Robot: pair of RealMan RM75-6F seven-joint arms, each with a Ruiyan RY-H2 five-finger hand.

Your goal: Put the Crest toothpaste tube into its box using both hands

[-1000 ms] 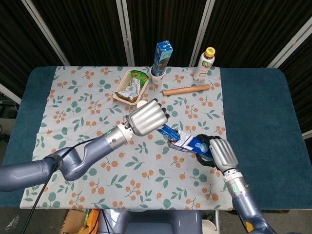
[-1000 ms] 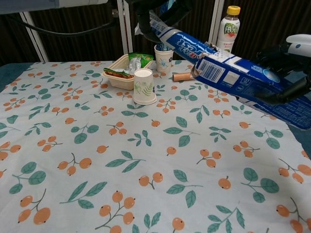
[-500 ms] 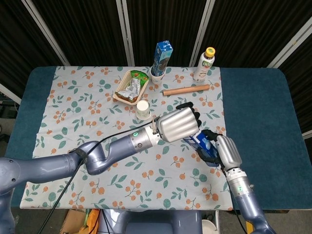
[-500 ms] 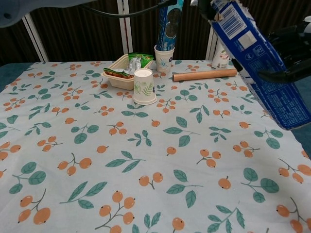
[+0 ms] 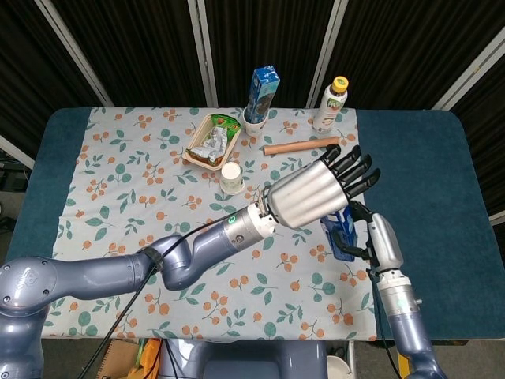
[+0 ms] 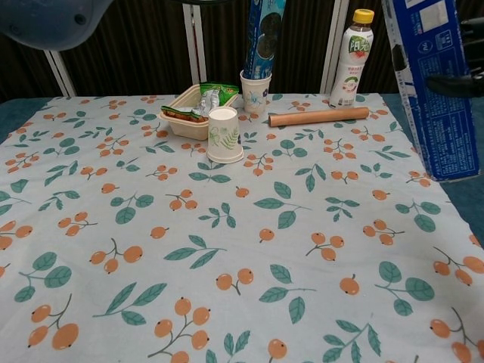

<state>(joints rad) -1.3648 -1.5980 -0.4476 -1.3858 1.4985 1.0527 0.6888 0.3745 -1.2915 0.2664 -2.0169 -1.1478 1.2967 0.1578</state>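
The blue Crest box [image 5: 341,239] stands almost upright, and my right hand [image 5: 377,241] grips it from the right side. The chest view shows the box [image 6: 429,91] tall at the right edge, with the dark fingers [image 6: 459,81] of the right hand wrapped on it. My left hand [image 5: 322,190] hovers over the top end of the box with its fingers stretched out and spread, holding nothing. The box top is hidden under it in the head view and cut off in the chest view. No toothpaste tube shows in either view.
A paper cup [image 5: 231,177] stands left of the hands. Behind it are a snack tray [image 5: 210,140], a biscuit pack in a cup [image 5: 262,95], a bottle [image 5: 331,103] and a wooden stick [image 5: 300,145]. The cloth's right edge [image 5: 359,197] runs close to the box.
The box has swung from lying slanted to almost upright in the right hand. The left hand let go of the tube, moved right and up, and spread its fingers. The tube is out of sight.
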